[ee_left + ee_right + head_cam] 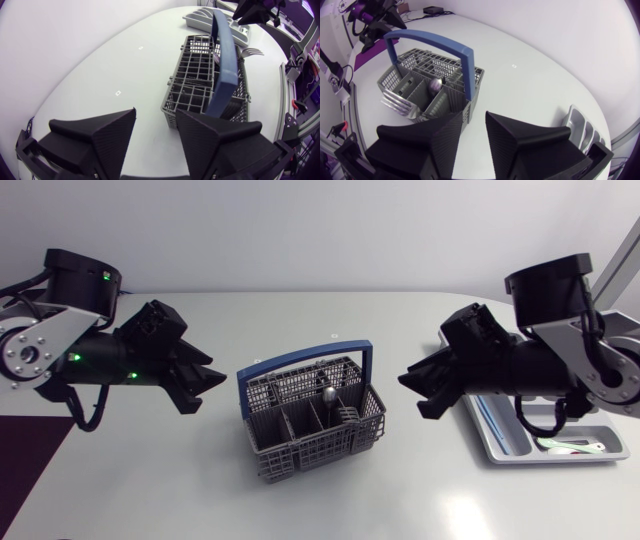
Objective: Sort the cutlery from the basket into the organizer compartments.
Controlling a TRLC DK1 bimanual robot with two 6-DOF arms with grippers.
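A grey wire cutlery basket (310,420) with a blue handle (300,360) stands mid-table. A spoon (328,393) and a fork (347,413) stick up from its compartments. The grey organizer (545,448) lies at the right, partly hidden under my right arm. My left gripper (205,385) hovers left of the basket, open and empty, with the basket (200,80) ahead of its fingers in the left wrist view. My right gripper (420,390) hovers right of the basket, open and empty. Ahead of it in the right wrist view are the basket (420,80), the spoon (435,86) and fork tines (400,105).
Pale utensils (575,445) lie in the organizer's front compartment, and a bluish piece (490,420) lies in a long one. A corner of the organizer (582,127) shows beside my right gripper. Bare white tabletop surrounds the basket.
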